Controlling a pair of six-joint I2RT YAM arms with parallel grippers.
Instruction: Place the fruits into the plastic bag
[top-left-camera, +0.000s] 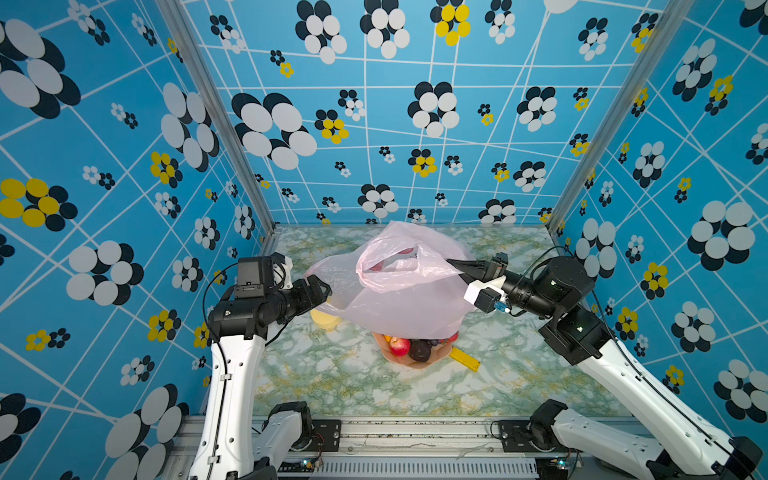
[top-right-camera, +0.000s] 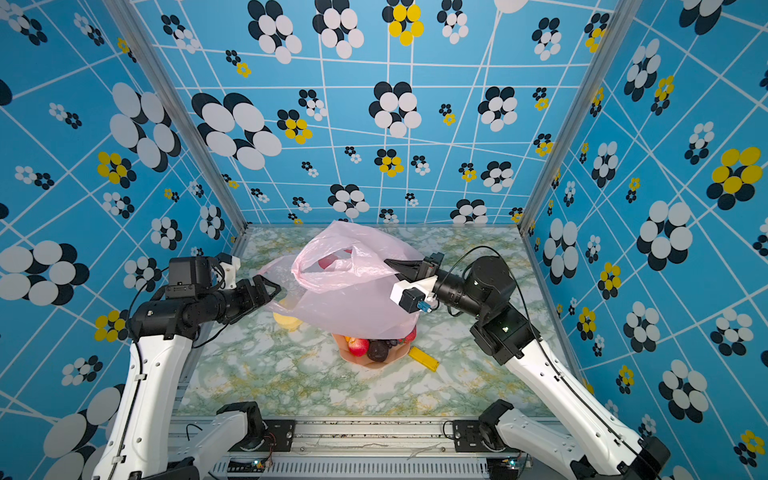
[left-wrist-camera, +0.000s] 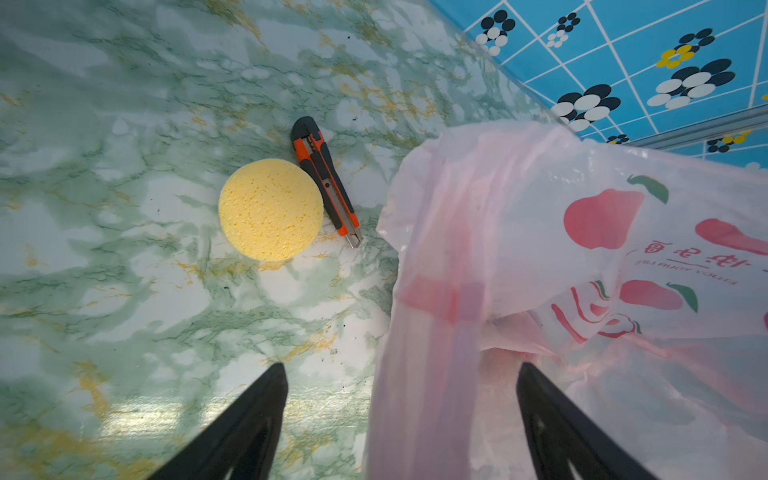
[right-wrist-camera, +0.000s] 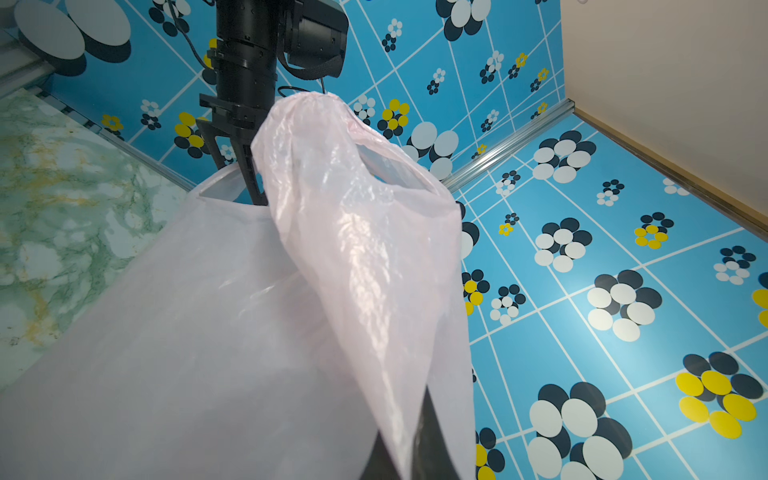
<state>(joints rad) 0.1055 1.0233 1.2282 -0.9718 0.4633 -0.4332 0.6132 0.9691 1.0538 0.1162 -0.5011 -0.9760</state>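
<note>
The pale-pink plastic bag (top-left-camera: 399, 299) (top-right-camera: 345, 303) hangs raised over the middle of the table, its mouth gaping upward. My right gripper (top-left-camera: 451, 262) (top-right-camera: 388, 262) (right-wrist-camera: 415, 428) is shut on the bag's right rim and holds it up. My left gripper (top-left-camera: 326, 286) (top-right-camera: 274, 289) (left-wrist-camera: 402, 365) is open at the bag's left edge, with a hanging fold of the bag (left-wrist-camera: 540, 249) between its fingers. Below the bag's lower edge lie the fruits: a red apple (top-left-camera: 399, 345) (top-right-camera: 358, 345), a dark plum (top-left-camera: 419, 350) (top-right-camera: 377, 350) and grapes (top-left-camera: 434, 343). The bag hides the others.
The fruits rest on a salmon-pink plate (top-left-camera: 419, 365) (top-right-camera: 374, 365). A flat yellow block (top-left-camera: 464, 359) lies just right of it. A round yellow sponge (top-left-camera: 325, 319) (left-wrist-camera: 271, 209) and an orange utility knife (left-wrist-camera: 326, 178) lie under the bag's left side.
</note>
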